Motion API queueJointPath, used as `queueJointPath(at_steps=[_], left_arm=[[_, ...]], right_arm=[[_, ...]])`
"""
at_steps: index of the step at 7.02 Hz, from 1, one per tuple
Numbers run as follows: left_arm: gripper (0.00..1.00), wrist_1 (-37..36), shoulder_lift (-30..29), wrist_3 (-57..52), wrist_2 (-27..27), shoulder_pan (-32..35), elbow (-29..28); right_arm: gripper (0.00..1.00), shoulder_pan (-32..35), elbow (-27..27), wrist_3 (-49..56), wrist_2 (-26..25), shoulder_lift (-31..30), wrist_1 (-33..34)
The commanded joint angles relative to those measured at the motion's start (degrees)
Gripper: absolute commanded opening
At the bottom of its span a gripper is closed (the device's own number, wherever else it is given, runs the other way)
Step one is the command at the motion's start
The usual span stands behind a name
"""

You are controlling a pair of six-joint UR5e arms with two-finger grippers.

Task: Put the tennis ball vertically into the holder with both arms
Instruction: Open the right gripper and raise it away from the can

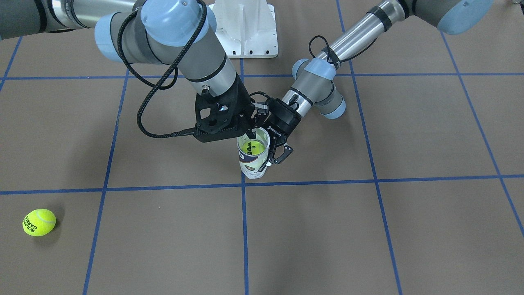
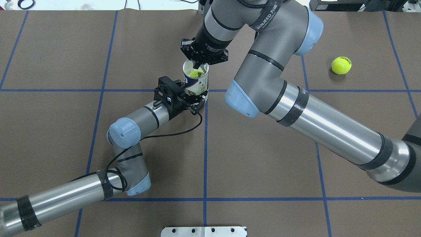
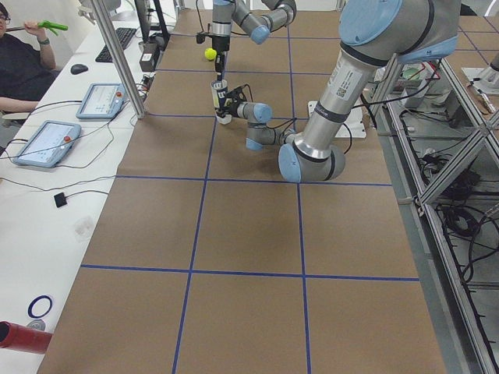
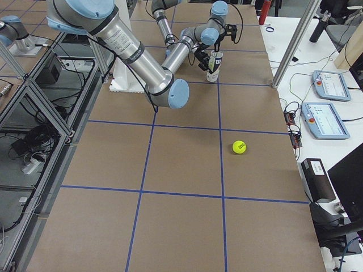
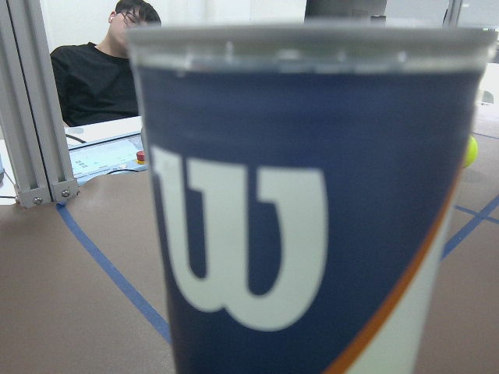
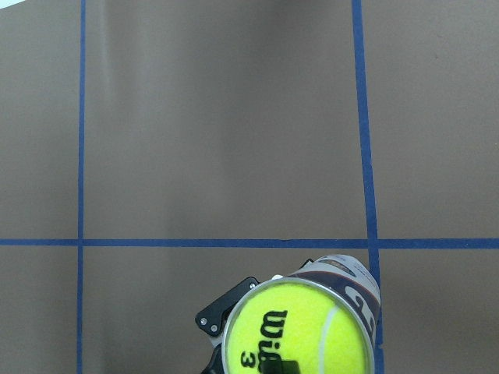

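The tennis ball (image 1: 250, 148) directly under the right hand (image 1: 250, 133) reads "Wilson" in black, with a "3" beneath. The holder (image 5: 312, 234), gripped by the left hand (image 1: 264, 157), carries a large white "W" on its navy band. "ROBOTIQ" stands in white on the left hand's black body. The loose ball (image 1: 39, 222), well apart from both hands on the desk (image 1: 368, 229), says "ROLAND GARROS".

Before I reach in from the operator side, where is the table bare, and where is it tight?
Bare: the operator-side row of the table, bordered at the robot's right end by the loose ball, and the squares outward of the holder on the robot's left. Crowded: the centre, where the left gripper and right gripper meet at the holder.
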State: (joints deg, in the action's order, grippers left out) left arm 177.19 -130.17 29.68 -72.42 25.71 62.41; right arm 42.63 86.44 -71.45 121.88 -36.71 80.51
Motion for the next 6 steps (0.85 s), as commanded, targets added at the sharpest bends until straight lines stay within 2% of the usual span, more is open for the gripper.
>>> queueJointPath(at_steps=[1, 3, 4, 5, 6], left_arm=[[0.66, 0.0, 0.0, 0.03, 0.0, 0.05, 0.08], [0.66, 0.0, 0.0, -0.06, 0.0, 0.05, -0.01], [0.66, 0.0, 0.0, 0.03, 0.0, 0.05, 0.08], [0.66, 0.09, 0.0, 0.03, 0.0, 0.05, 0.08], [0.66, 0.09, 0.0, 0.03, 0.0, 0.13, 0.16]], right_arm=[[0.0, -0.8, 0.3, 0.0, -1.12, 0.14, 0.17], [0.02, 0.42, 1.09, -0.35, -0.85, 0.41, 0.09], [0.68, 2.17, 1.27, -0.61, 0.02, 0.32, 0.09], [0.98, 6.28, 1.79, -0.27, 2.38, 0.23, 0.26], [0.99, 12.85, 1.8, 2.26, 7.27, -3.25, 0.35]])
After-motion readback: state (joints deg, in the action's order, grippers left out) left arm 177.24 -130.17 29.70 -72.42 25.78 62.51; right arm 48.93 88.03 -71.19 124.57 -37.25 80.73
